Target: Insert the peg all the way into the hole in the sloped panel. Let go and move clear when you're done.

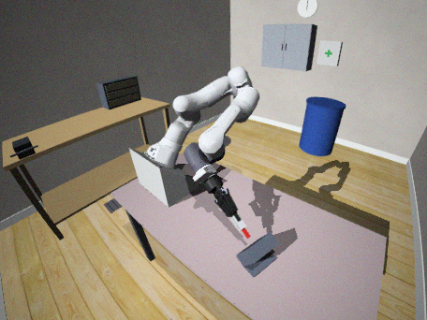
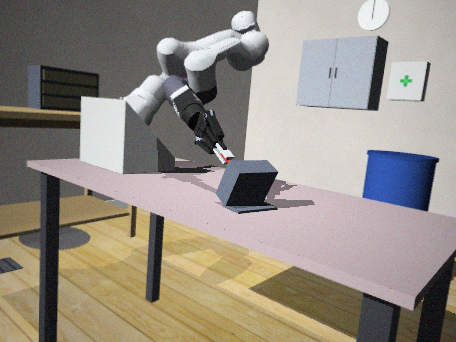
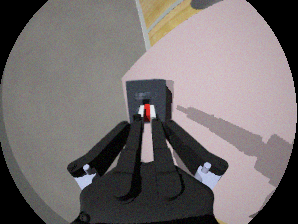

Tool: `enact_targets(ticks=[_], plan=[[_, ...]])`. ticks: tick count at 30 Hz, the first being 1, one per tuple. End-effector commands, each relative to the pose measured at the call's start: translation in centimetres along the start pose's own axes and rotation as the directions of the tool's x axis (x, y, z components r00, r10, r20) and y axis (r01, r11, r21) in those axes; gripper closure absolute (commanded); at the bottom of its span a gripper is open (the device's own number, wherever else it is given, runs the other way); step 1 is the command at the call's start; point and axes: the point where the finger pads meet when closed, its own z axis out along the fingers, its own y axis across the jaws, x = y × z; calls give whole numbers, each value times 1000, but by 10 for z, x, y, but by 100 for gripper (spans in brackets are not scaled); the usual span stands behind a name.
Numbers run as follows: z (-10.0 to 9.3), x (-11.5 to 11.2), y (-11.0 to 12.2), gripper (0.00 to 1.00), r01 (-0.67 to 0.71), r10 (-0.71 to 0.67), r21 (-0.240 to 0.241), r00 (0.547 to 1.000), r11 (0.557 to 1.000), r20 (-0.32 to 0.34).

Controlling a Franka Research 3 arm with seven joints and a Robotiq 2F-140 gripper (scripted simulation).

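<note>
Peg (image 1: pixel 245 233) (image 2: pixel 228 160) (image 3: pixel 147 113) sits gripped between the closed fingers (image 1: pixel 237 222) (image 2: pixel 227 153), its red end left free, presumably to enter the hole first. The fingers slant downward, probably to match the hole's axis. Beyond the tip, the sloped panel (image 1: pixel 257 250) (image 2: pixel 250 167) (image 3: pixel 134 100) stands inward from the surface's (image 1: pixel 328 253) (image 2: pixel 350 230) (image 3: pixel 225 65) long edge nearest the exterior view, its face toward the arm, apparently for a straight push. Insertion remains unfinished.

matt grey panel (image 1: pixel 257 250) (image 2: pixel 230 181) (image 3: pixel 132 95), pale wooden floor (image 1: pixel 84 262) (image 2: pixel 105 300) (image 3: pixel 159 17)
</note>
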Motion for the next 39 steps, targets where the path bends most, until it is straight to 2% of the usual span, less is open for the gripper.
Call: enact_targets(ticks=[1, 15, 39], plan=[[-1, 2, -2, 100, 3, -1, 63, 999, 998, -34], [1, 2, -2, 100, 3, -1, 63, 999, 998, -34], [26, 2, -1, 100, 3, -1, 63, 999, 998, -34]])
